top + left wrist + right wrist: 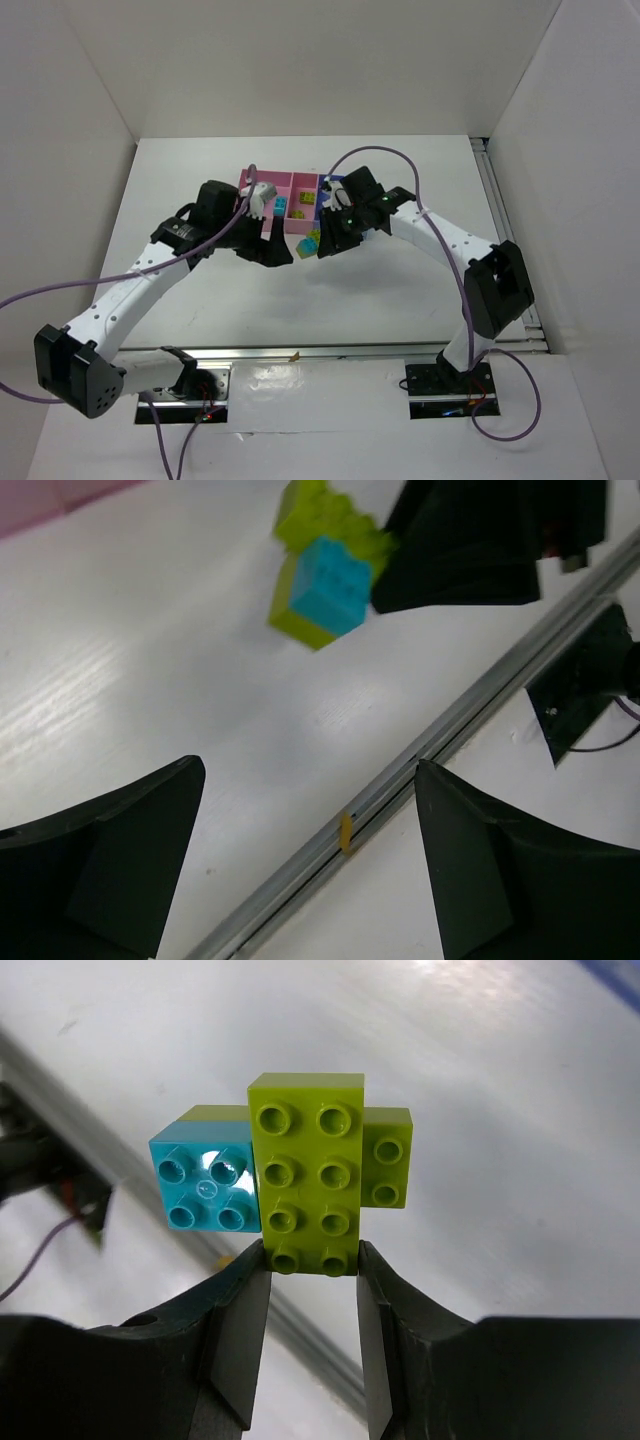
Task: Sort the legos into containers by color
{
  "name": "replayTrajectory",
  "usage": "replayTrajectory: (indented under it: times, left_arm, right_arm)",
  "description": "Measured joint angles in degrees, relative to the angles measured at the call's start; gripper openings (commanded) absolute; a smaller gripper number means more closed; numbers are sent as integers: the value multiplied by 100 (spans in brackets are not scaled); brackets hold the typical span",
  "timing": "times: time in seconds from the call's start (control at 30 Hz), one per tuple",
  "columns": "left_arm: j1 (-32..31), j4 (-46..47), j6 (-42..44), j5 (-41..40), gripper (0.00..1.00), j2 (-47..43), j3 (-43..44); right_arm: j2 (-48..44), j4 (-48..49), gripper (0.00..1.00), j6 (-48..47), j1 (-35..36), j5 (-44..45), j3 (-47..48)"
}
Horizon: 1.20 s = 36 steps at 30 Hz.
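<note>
Pinching the lime brick [305,1170] at its 6 o'clock end with the right claw [310,1260], with a cyan brick [205,1190] stuck on at 9 o'clock. Hanging just at 6 o'clock of the tray [272,176]. Bring the spread left claw [305,780] onto the cyan brick, grip squarely, then twist apart gently.

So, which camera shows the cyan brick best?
The right wrist view. The cyan brick is close and sharp there, studs facing the camera, joined to the green bricks that the right pincer grips. The left wrist view shows it from the side, slightly blurred. The top view shows only a tiny speck.
</note>
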Motion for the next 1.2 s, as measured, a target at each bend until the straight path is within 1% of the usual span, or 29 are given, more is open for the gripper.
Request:
replayTrajectory:
  times: [0.1, 0.23, 0.37, 0.5, 0.67, 0.7, 0.77, 0.8, 0.83, 1.0, 1.03, 1.07, 1.1, 1.17, 1.2]
  left_arm:
    - [-330, 310, 192, 138, 98, 59, 203]
    - [-769, 562, 498, 4, 99, 212, 282]
    - [-1123, 645, 780, -334, 99, 509, 376]
    - [-1303, 739, 964, -636, 99, 772, 476]
    - [-1335, 955, 1060, -857, 89, 872, 487]
    - [-1335, 1014, 1062, -890, 85, 876, 487]
    - [-1338, 1108, 1064, -933, 81, 876, 487]
    - [-1340, 1163, 1069, -935, 79, 876, 487]
    - [-1340, 1200, 1067, -929, 74, 876, 487]
    - [-1346, 1335, 1069, -804, 64, 876, 487]
    - [-1346, 1353, 1064, -756, 58, 876, 487]
    - [-1349, 1366, 1054, -737, 58, 876, 487]
    - [-1349, 1386, 1054, -688, 50, 879, 487]
    - [-1355, 1384, 1058, -649, 42, 890, 487]
    - [-1355, 1381, 1060, -634, 31, 907, 487]
  right_arm:
    - [-13, 15, 30, -50, -328, -881, -24]
    - [-48, 33, 30, -48, -721, -1784, -129]
    - [-52, 24, 30, -52, -968, -2354, -146]
    - [-52, 24, 30, -55, -992, -2728, -153]
    - [-55, 22, 30, -74, -994, -2931, -153]
    - [-55, 20, 30, -79, -992, -2953, -153]
    - [-55, 15, 30, -109, -992, -3014, -162]
    - [-61, 13, 30, -120, -994, -3036, -170]
    - [-66, 13, 30, -131, -994, -3051, -184]
    - [-92, -2, 30, -157, -992, -3056, -205]
    - [-96, -2, 30, -160, -994, -3058, -205]
    - [-101, -2, 30, -160, -992, -3058, -208]
    - [-107, 9, 30, -160, -992, -3058, -221]
    - [-107, -13, 30, -155, -994, -3058, -225]
    - [-107, -13, 30, -155, -1010, -3051, -232]
